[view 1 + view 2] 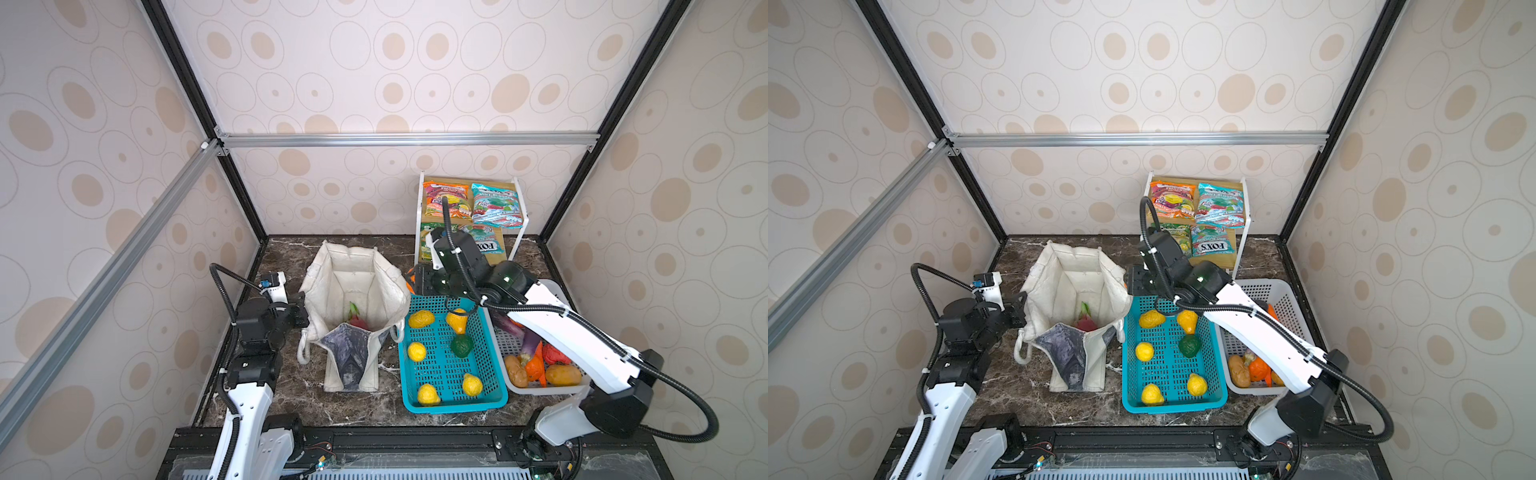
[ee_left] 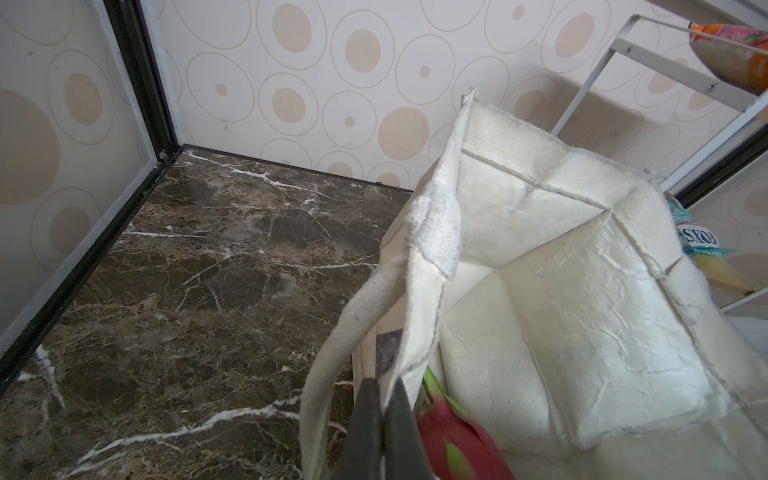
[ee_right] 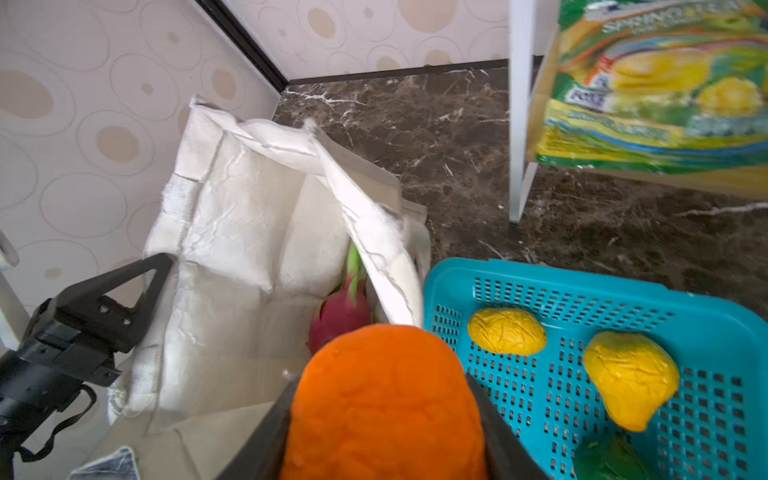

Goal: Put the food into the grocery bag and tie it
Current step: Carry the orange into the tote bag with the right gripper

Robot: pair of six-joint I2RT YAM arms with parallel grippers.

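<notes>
The right hand point(image 3: 384, 432) is clamping the orange point(image 3: 382, 374), hanging above the back-left corner of the teal basket point(image 3: 478, 268), just beside the grocery bag point(image 1: 357, 274). The left hand point(image 2: 383, 399) is pinching shut on the bag's left rim. The bag is standing left of the surface's middle, a dragon fruit point(image 1: 357, 322) lying inside. Loading seems under way; next the orange is needing a short carry over the open mouth, then release. A teal packet point(image 1: 1210, 247) on the back-right rack point(image 1: 419, 216) is showing "FOX'S".
</notes>
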